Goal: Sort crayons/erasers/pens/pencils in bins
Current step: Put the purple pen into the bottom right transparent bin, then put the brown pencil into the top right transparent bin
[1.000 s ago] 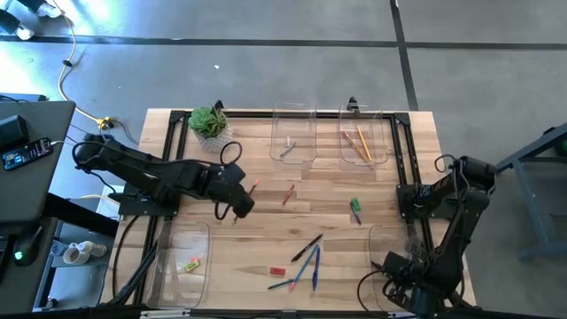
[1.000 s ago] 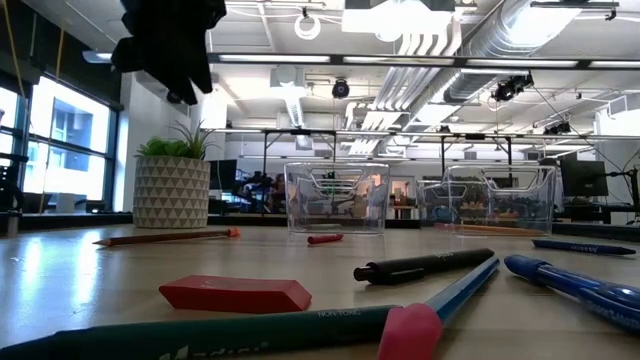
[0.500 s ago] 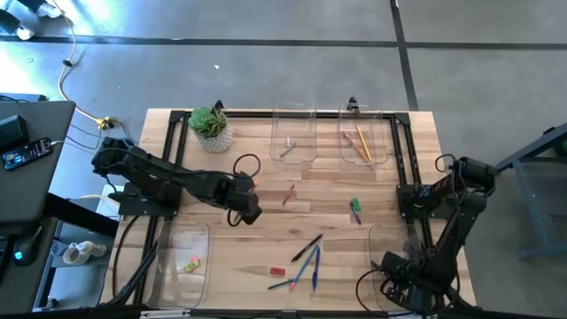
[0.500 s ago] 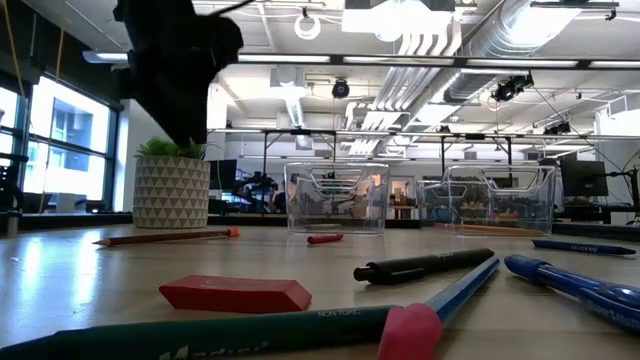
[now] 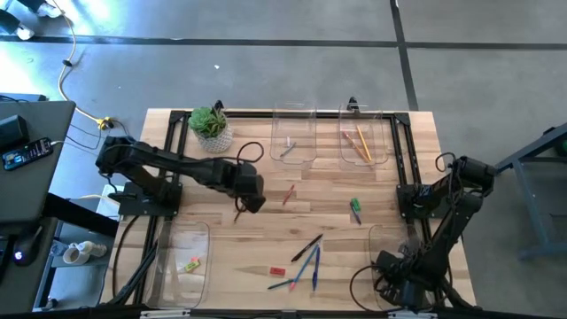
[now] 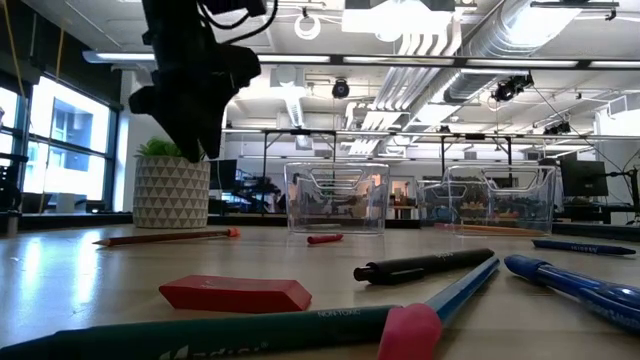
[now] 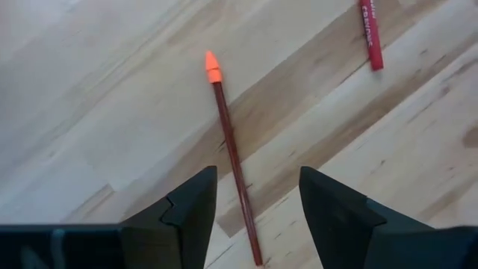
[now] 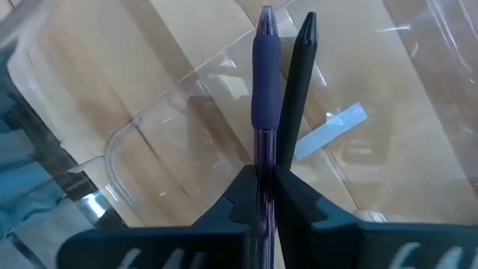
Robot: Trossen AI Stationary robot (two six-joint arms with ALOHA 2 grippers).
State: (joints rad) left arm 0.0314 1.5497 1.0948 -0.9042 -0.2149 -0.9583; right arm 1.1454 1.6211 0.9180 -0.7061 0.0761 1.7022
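Observation:
A red-brown pencil point(image 7: 233, 161) with an orange tip lies flat on the table point(image 5: 266, 239). My left gripper point(image 7: 258, 175) hangs open above it, one finger to each side, touching nothing; it also shows in the high view point(image 5: 248, 190) and the low view point(image 6: 195, 140). A red crayon point(image 7: 371, 33) lies beyond it. My right gripper point(image 8: 267, 179) is shut on a purple-blue pen point(image 8: 265, 90) over the near right clear bin point(image 5: 390, 244). My right gripper pinches the pen between its two fingers, at the pen's shaft point(image 8: 270, 161). The fingers lie along the pen, whose free end sticks out past the fingertips. The pen is lifted clear above the bin's floor; a black pen lies beneath it in the bin.
Two clear bins stand at the far edge, one point(image 5: 293, 133) with a grey stick, one point(image 5: 363, 137) with pencils. The near left bin point(image 5: 182, 257) holds erasers. A potted plant point(image 5: 211, 124) stands far left. Pens point(image 5: 306, 252), a red eraser point(image 5: 277, 271) and a green stick point(image 5: 355, 209) lie mid-table.
My left gripper has gone down, and now hangs over the red-brown pencil. The pencil has stayed where it was.

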